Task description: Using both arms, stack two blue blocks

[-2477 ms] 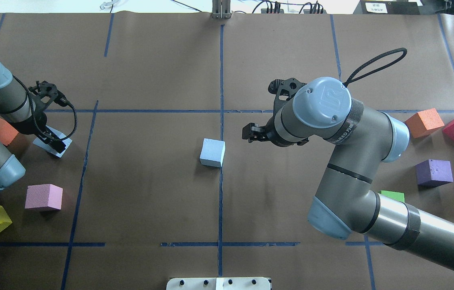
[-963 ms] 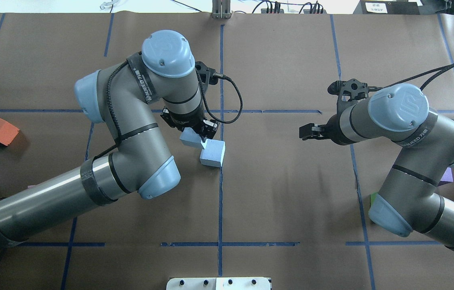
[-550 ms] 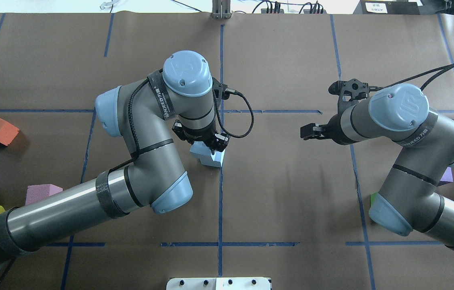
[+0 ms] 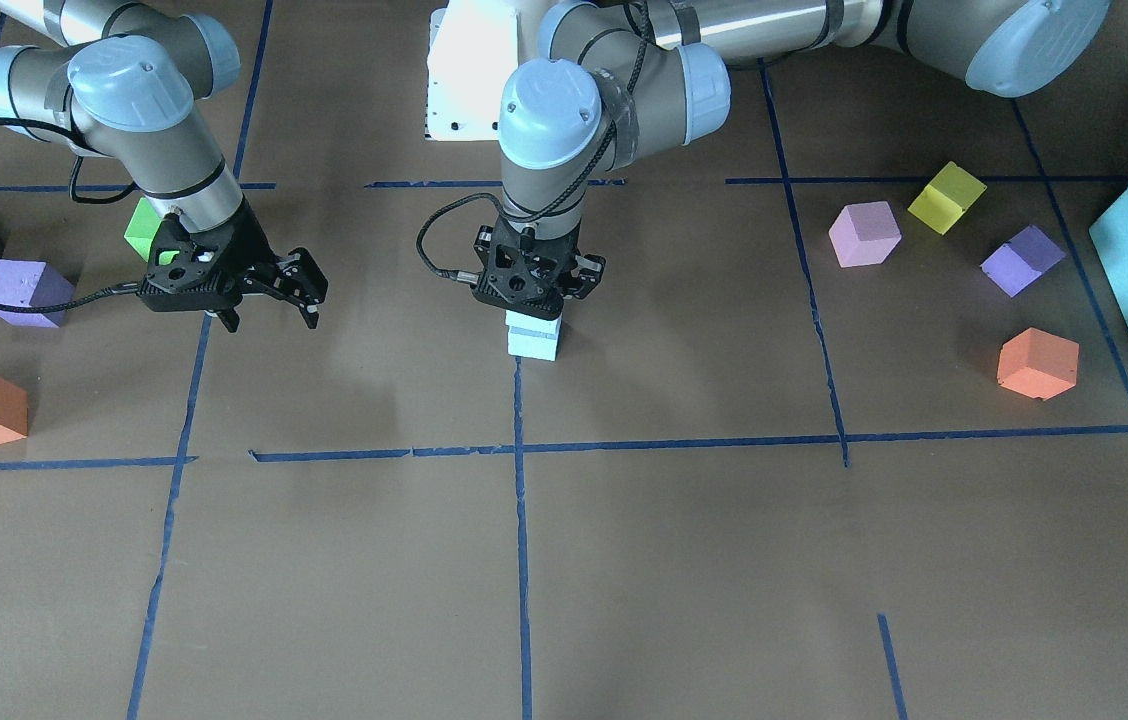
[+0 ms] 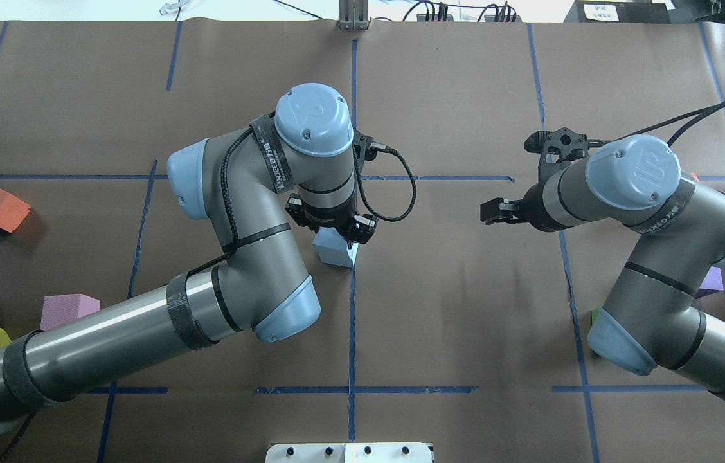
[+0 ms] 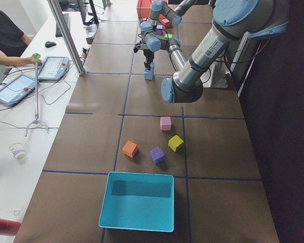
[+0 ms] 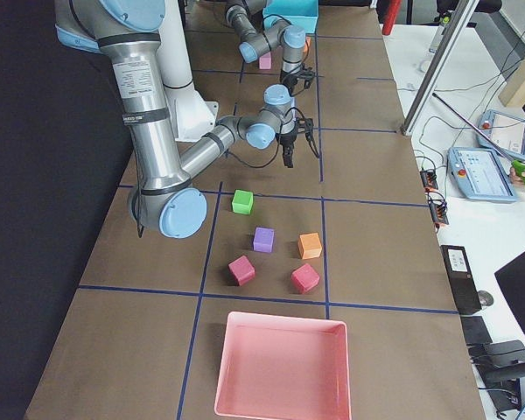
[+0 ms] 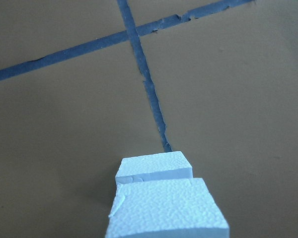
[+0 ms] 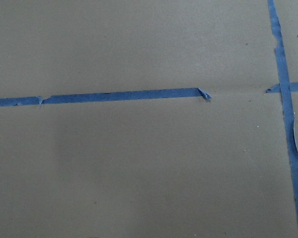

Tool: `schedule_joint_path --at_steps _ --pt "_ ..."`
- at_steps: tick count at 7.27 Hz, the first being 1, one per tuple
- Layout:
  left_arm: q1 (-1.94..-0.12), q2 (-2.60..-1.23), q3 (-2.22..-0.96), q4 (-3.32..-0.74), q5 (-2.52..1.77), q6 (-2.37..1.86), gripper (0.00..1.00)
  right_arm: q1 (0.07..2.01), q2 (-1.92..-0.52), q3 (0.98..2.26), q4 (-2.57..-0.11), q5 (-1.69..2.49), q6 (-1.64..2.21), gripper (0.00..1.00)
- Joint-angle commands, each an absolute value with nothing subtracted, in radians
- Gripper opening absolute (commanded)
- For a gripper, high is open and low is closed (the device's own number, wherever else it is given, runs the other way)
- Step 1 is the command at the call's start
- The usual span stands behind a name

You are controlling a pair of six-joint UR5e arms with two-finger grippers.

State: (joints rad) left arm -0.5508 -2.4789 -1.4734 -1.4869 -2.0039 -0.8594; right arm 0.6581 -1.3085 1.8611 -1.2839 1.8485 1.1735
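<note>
I've brought the upper block [image 4: 534, 325], gripped in my left claw [image 4: 535, 310], onto the lower block [image 4: 533, 346] mid-frame; only releasing remains. Right claw [image 4: 272, 315] spread, empty.

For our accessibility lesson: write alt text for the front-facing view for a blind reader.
The left gripper holds one blue block on top of the other blue block; the right gripper hangs open and empty nearby.

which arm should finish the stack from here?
Left. The left gripper holds the upper blue block over the lower blue block; the right gripper hangs open and empty, well off to the side.
</note>
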Motion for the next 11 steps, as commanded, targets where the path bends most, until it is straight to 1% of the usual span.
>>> schedule_joint_path --at_steps 1,2,3,4,5,6,9,11 --pt "-0.551 -2.485 -1.456 -1.488 -2.003 -0.858 0.4 0.658 -1.308 1.861 -1.284 1.848 1.173 1.0" --pt "-0.551 -2.485 -1.448 -1.488 -2.003 -0.857 0.4 0.658 -1.308 1.859 -1.284 1.848 1.173 1.0" --pt "-0.551 -2.485 -1.45 -1.489 -2.003 -0.857 0.43 0.658 -1.308 1.861 -1.282 1.848 1.175 1.0" --pt "-0.551 -2.484 -1.454 -1.488 -1.987 -0.859 0.56 0.658 -1.308 1.861 -1.284 1.848 1.175 1.0" --pt "-0.542 -2.485 -1.454 -1.489 -1.873 -0.882 0.8 0.657 -1.308 1.861 -1.284 1.848 1.175 1.0" --pt "-0.52 -2.484 -1.456 -1.491 -1.855 -0.887 0.99 0.657 -1.308 1.861 -1.282 1.848 1.175 1.0" --pt "-0.522 -2.482 -1.485 -1.482 -1.862 -0.89 1.0 0.657 -1.308 1.859 -1.282 1.848 1.177 1.0" --pt "-0.56 -2.476 -1.607 -1.415 -1.861 -0.882 1.0 0.663 -1.31 1.861 -1.282 1.848 1.175 1.0"
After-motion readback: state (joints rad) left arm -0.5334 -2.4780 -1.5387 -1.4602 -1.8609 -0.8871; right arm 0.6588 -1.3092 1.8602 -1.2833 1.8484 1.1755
